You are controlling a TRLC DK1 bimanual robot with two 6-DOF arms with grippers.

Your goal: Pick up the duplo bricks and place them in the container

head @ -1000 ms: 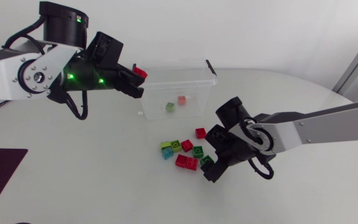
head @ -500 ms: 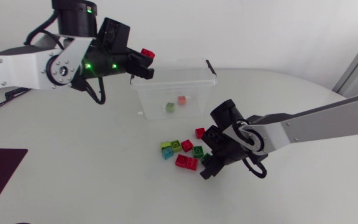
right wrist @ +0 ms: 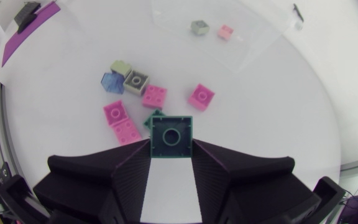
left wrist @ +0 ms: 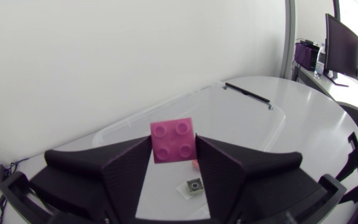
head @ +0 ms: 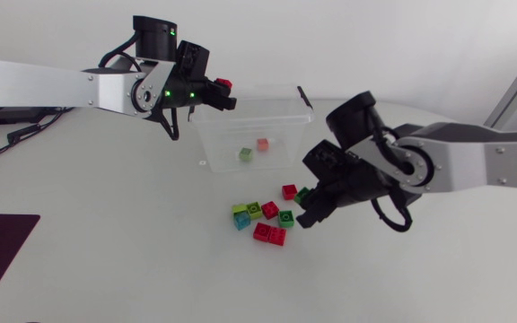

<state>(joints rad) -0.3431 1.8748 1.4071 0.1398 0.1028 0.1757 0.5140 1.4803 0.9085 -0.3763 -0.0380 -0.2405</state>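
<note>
While loose bricks [head: 269, 234] lie on the tabletop [head: 106, 233] before the container [head: 249, 94], left fingers [left wrist: 129, 171] clamp a red brick [left wrist: 174, 140] above its rim, poised for release; right fingers [right wrist: 129, 177] hold a green brick [right wrist: 171, 137] near its front, aloft for carrying; two bricks [head: 245, 154] lie inside.

robotics lab, by the look: left arm [head: 52, 85] and right arm [head: 483, 166] over a white table [head: 106, 260]

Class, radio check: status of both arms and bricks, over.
Left jaws shut on red brick at container. Right jaws shut on green brick, off table. Nothing blocking.
</note>
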